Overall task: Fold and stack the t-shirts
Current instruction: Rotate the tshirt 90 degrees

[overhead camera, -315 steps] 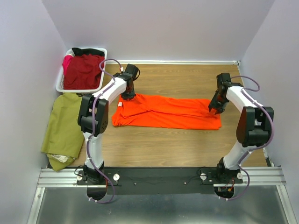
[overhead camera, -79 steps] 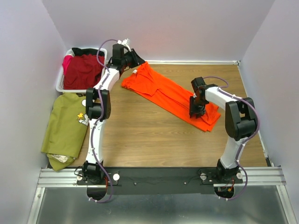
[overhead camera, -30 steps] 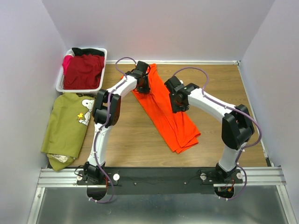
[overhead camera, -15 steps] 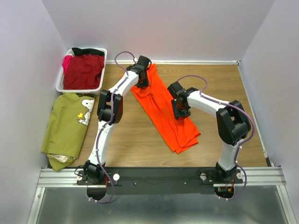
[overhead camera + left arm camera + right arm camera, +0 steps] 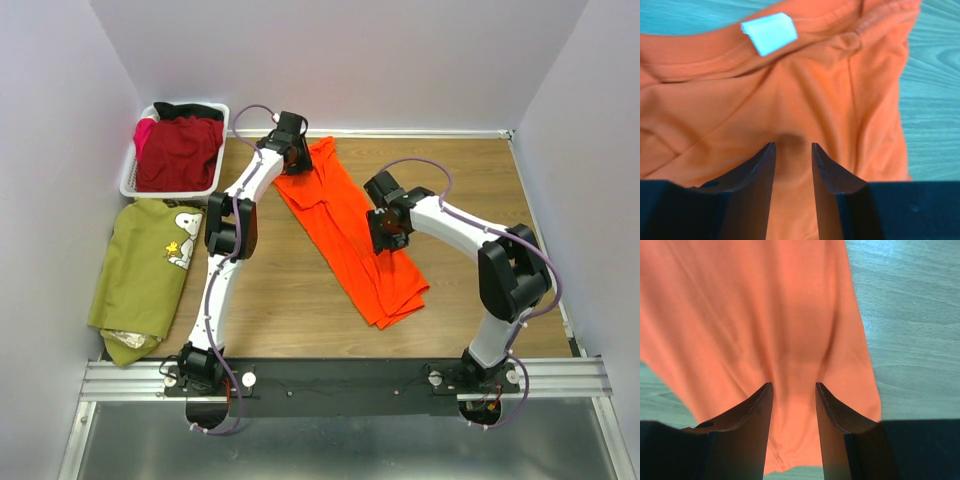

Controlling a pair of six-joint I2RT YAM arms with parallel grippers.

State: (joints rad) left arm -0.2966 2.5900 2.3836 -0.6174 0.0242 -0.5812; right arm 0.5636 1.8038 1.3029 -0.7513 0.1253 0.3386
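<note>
- Orange, plain and short-sleeved, one cloth t-shirt [image 5: 350, 232] lies folded into a long narrow strip on the brown wood-grain table [image 5: 290, 290]; the strip runs on a slant, its collar end far and left of the middle, its other end nearer and further right.
- On the left wrist camera the collar curves across the top of the picture; a small white rectangular label [image 5: 769, 33] sits on it, and the cloth around it is creased and rumpled.
- Black and two-fingered, the left gripper [image 5: 292, 152] hangs over the collar end of the strip; its jaws stand spread, with orange cloth showing in the gap between them [image 5: 793, 145]; nothing is pinched.
- The right gripper [image 5: 388, 232] is at the strip's right edge, about halfway along it; its jaws are likewise apart [image 5: 794, 385], flat orange cloth lies under and between them, and they clasp nothing; bare table shows just to the right of the cloth there.
- At the far left corner stands a white slatted plastic basket [image 5: 127, 182]; a dark red crumpled t-shirt [image 5: 180, 152] fills most of it, with a bit of pink cloth [image 5: 144, 133] at its left edge and black cloth [image 5: 188, 108] along its far rim.
- Just near of the basket, at the left side, lies an olive green folded t-shirt [image 5: 135, 275]; a cartoon-dog print [image 5: 180, 238] shows on its right part; it is well apart from the orange strip.
</note>
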